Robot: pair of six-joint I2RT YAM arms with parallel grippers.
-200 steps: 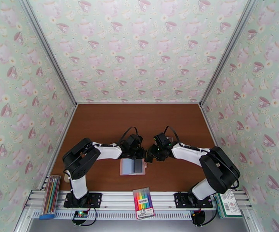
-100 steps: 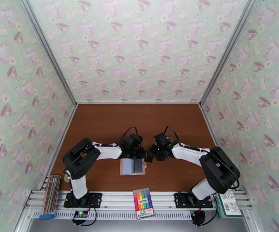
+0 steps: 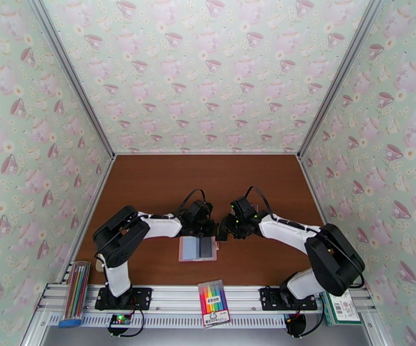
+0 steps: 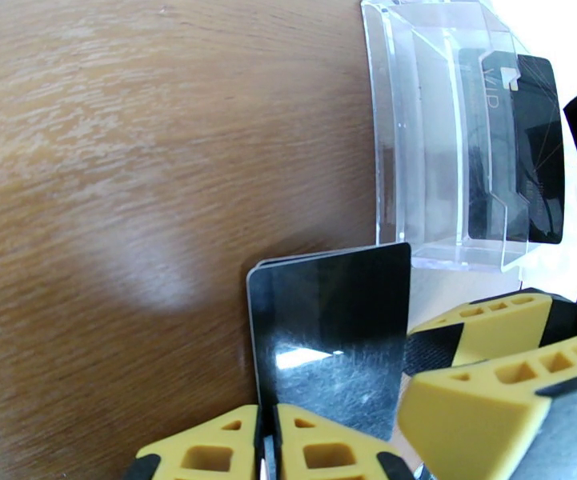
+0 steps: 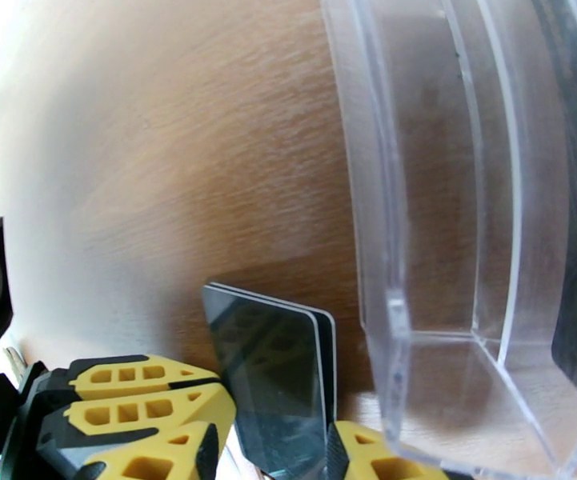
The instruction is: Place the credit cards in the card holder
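The pink card holder (image 3: 188,249) lies open on the brown table, blue-grey inside, with a dark credit card (image 3: 207,246) on its right half. Just behind it the two grippers meet. My left gripper (image 4: 268,430) (image 3: 212,229) is shut on two stacked black credit cards (image 4: 328,330) (image 5: 272,370), pinching their lower edge and holding them upright. My right gripper (image 5: 276,454) (image 3: 223,230) has a finger at each side edge of the same cards; I cannot tell whether it presses on them. Its yellow fingers (image 4: 480,334) sit beside the cards in the left wrist view.
A clear plastic box (image 4: 432,130) (image 5: 448,194) stands right behind the held cards, with a black VIP card (image 4: 520,154) in it. On the front rail are a pencil case (image 3: 76,284), a marker pack (image 3: 213,303) and a green-white box (image 3: 340,304). Patterned walls enclose the table.
The right arm's elbow has shifted slightly outward and its gripper has edged a little away from the left gripper. The left arm and the card holder have not moved.
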